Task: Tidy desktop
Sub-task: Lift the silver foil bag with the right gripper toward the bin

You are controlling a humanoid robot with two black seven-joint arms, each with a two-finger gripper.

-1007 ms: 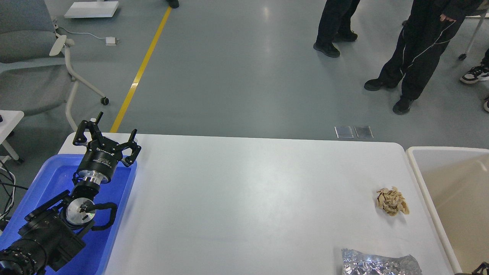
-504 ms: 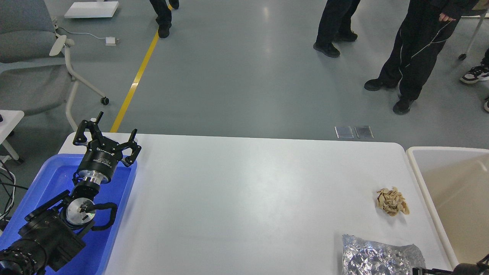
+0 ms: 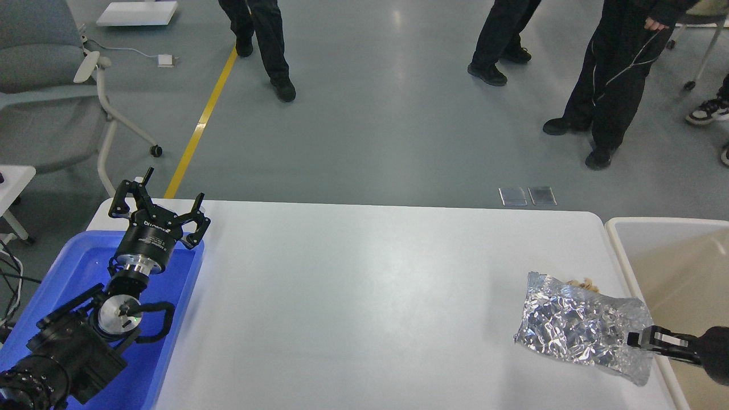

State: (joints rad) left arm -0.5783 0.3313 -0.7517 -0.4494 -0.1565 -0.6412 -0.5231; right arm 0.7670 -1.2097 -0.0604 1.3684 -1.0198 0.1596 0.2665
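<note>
The white desktop fills the middle of the head view. My left gripper is open and empty, raised over the far end of the blue tray at the left. My right gripper comes in from the lower right and is shut on the right edge of a crumpled silver foil bag, holding it over the desktop's right side. A small pile of beige scraps is almost wholly hidden behind the bag; only its top shows.
A beige white-rimmed bin stands against the desktop's right edge. Beyond the far edge are grey floor, a yellow line, an office chair at left, and the legs of four people.
My right gripper has come up into view from the lower right with the foil bag, lifting it forward over the scrap pile. A person has walked in at top left. The left arm is still.
</note>
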